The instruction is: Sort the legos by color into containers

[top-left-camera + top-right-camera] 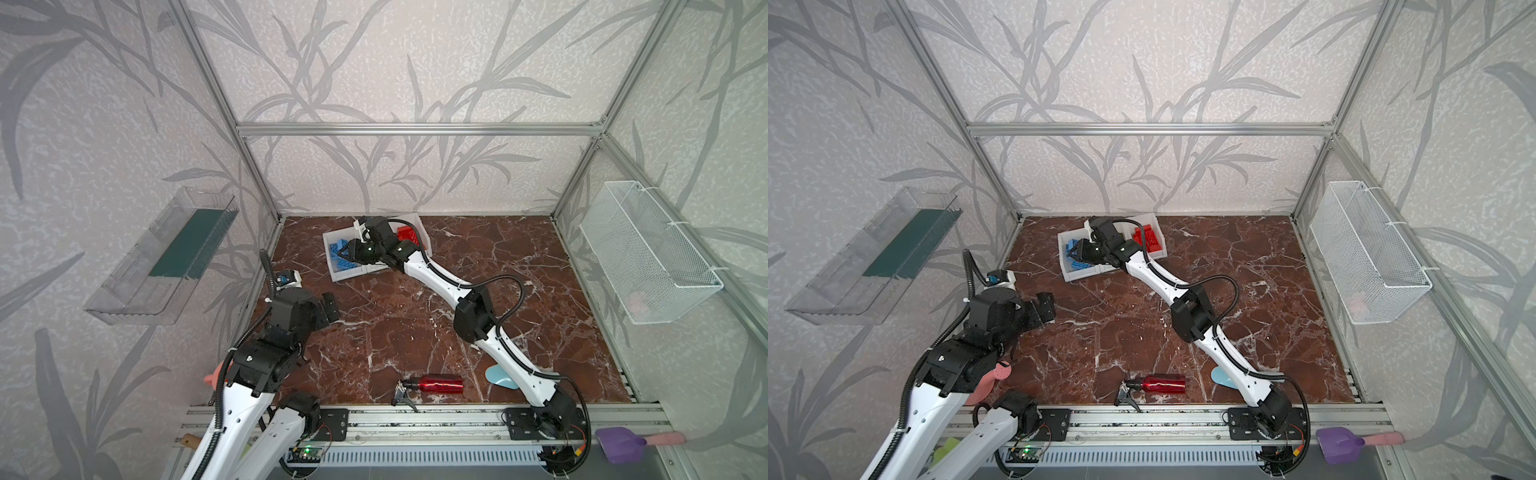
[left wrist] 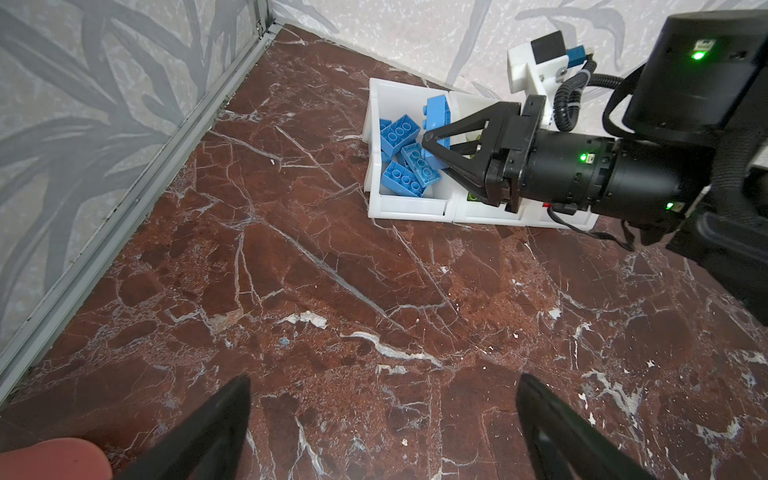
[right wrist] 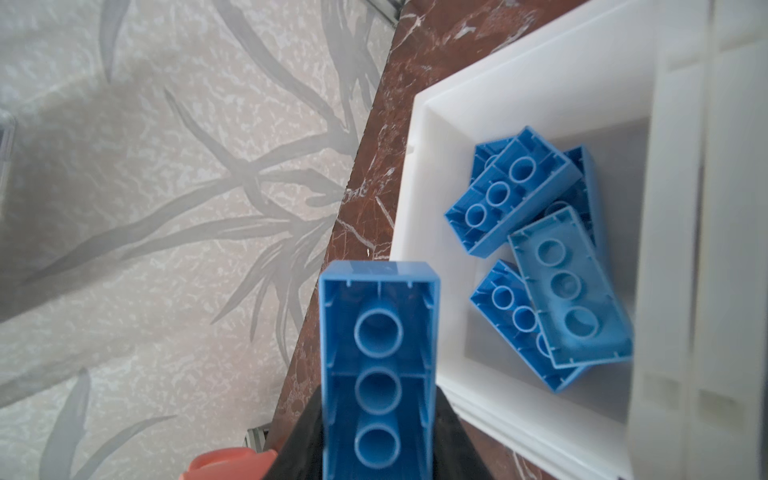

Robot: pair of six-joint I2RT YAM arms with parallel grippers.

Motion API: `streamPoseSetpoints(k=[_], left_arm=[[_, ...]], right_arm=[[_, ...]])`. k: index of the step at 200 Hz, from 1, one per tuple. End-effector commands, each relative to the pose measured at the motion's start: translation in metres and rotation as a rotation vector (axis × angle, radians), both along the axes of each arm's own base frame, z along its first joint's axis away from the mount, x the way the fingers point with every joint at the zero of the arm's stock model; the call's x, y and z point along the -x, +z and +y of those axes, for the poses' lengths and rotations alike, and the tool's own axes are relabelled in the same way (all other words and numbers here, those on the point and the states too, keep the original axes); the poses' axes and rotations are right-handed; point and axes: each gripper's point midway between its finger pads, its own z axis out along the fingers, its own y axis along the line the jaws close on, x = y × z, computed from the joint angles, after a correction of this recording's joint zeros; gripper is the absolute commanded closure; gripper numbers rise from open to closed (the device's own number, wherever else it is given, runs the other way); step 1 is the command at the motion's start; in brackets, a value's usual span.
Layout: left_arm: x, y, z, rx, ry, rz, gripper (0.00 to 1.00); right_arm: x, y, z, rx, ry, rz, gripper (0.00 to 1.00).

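A blue brick [image 3: 378, 353] is gripped by the right end effector [image 2: 430, 141] over the nine-o'clock bin [image 2: 415, 206] of the containers [image 2: 478, 212] (other blue bricks [image 2: 405, 166] are piled inside), at the table's [image 1: 415, 332] twelve o'clock. The left end effector [image 2: 384, 380] is spread wide.

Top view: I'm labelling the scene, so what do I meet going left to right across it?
In a top view: clear wall tray → containers → light blue piece → wire basket.
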Motion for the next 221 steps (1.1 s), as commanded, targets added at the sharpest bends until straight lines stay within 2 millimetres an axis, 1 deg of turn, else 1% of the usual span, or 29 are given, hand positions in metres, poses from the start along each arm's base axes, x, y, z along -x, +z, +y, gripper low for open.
streamPoseSetpoints(k=[1,27,34,46,69,95,114,119,130,140,151,175,183,186,188,194,197,201,206,211,212,213,214,215,217,218,219,220,221], left_arm=[[0.002,-0.006,-0.001,-0.002,-0.007,0.017,0.01],[0.002,-0.006,-0.002,-0.001,-0.011,0.018,0.01],[0.002,-0.007,-0.002,-0.002,-0.010,0.019,0.01],[0.001,-0.007,-0.002,-0.001,-0.011,0.018,0.01],[0.001,-0.006,-0.001,-0.006,-0.006,0.017,0.01],[0.001,-0.006,0.002,-0.015,0.007,0.017,0.01],[0.000,-0.006,0.005,-0.027,0.020,0.016,0.01],[0.000,-0.006,0.005,-0.030,0.023,0.014,0.01],[-0.002,-0.007,0.007,-0.040,0.031,0.018,0.01],[-0.004,-0.008,0.008,-0.050,0.037,0.023,0.01],[-0.007,-0.010,0.011,-0.071,0.047,0.039,0.01],[-0.012,-0.011,0.020,-0.127,0.088,0.063,0.01],[-0.015,-0.009,0.024,-0.145,0.107,0.064,0.01],[-0.016,-0.008,0.025,-0.150,0.114,0.059,0.01],[-0.017,-0.007,0.026,-0.155,0.116,0.059,0.01],[-0.019,-0.006,0.028,-0.169,0.128,0.058,0.01],[-0.020,-0.006,0.029,-0.175,0.133,0.056,0.01],[-0.023,-0.005,0.031,-0.185,0.142,0.056,0.01],[-0.026,-0.005,0.032,-0.198,0.146,0.050,0.01],[-0.029,-0.006,0.033,-0.211,0.150,0.045,0.01],[-0.030,-0.006,0.033,-0.214,0.151,0.044,0.01],[-0.031,-0.006,0.033,-0.216,0.152,0.044,0.01],[-0.031,-0.007,0.034,-0.219,0.154,0.043,0.01],[-0.032,-0.007,0.034,-0.223,0.155,0.042,0.01],[-0.034,-0.008,0.035,-0.229,0.158,0.041,0.01],[-0.034,-0.008,0.035,-0.231,0.160,0.039,0.01],[-0.035,-0.009,0.036,-0.236,0.163,0.040,0.01],[-0.035,-0.009,0.036,-0.239,0.166,0.039,0.01],[-0.036,-0.009,0.037,-0.242,0.168,0.038,0.01]], right_arm=[[-0.023,0.013,-0.004,-0.101,-0.053,0.004,0.67],[-0.032,0.015,-0.009,-0.118,-0.058,-0.006,0.35],[-0.033,0.015,-0.011,-0.115,-0.058,-0.010,0.30],[-0.033,0.020,-0.012,-0.116,-0.054,-0.021,0.24],[-0.031,0.029,-0.014,-0.124,-0.034,-0.033,0.19],[-0.021,0.052,-0.014,-0.142,0.012,-0.060,0.19],[-0.011,0.080,-0.018,-0.145,0.049,-0.104,0.18],[-0.009,0.082,-0.020,-0.137,0.056,-0.113,0.18],[0.000,0.104,-0.026,-0.132,0.078,-0.158,0.17],[0.008,0.115,-0.033,-0.109,0.096,-0.188,0.17],[0.019,0.133,-0.043,-0.089,0.115,-0.234,0.15],[0.040,0.160,-0.072,-0.021,0.143,-0.331,0.11],[0.046,0.158,-0.085,0.014,0.142,-0.345,0.09],[0.048,0.165,-0.091,0.018,0.135,-0.364,0.09],[0.049,0.163,-0.095,0.029,0.131,-0.367,0.08],[0.052,0.160,-0.108,0.062,0.112,-0.379,0.00],[0.053,0.159,-0.115,0.075,0.100,-0.390,0.01],[0.055,0.166,-0.125,0.084,0.082,-0.414,0.01],[0.056,0.157,-0.137,0.115,0.065,-0.417,0.01],[0.059,0.162,-0.151,0.131,0.039,-0.440,0.01],[0.059,0.159,-0.153,0.138,0.036,-0.439,0.01],[0.058,0.150,-0.155,0.152,0.034,-0.429,0.01],[0.058,0.153,-0.158,0.152,0.028,-0.438,0.01],[0.060,0.165,-0.161,0.141,0.018,-0.460,0.01],[0.061,0.160,-0.166,0.155,0.012,-0.457,0.01],[0.061,0.151,-0.168,0.169,0.011,-0.446,0.01],[0.061,0.150,-0.171,0.174,0.005,-0.448,0.01],[0.062,0.162,-0.175,0.165,-0.007,-0.469,0.01],[0.062,0.158,-0.177,0.173,-0.010,-0.467,0.01]])
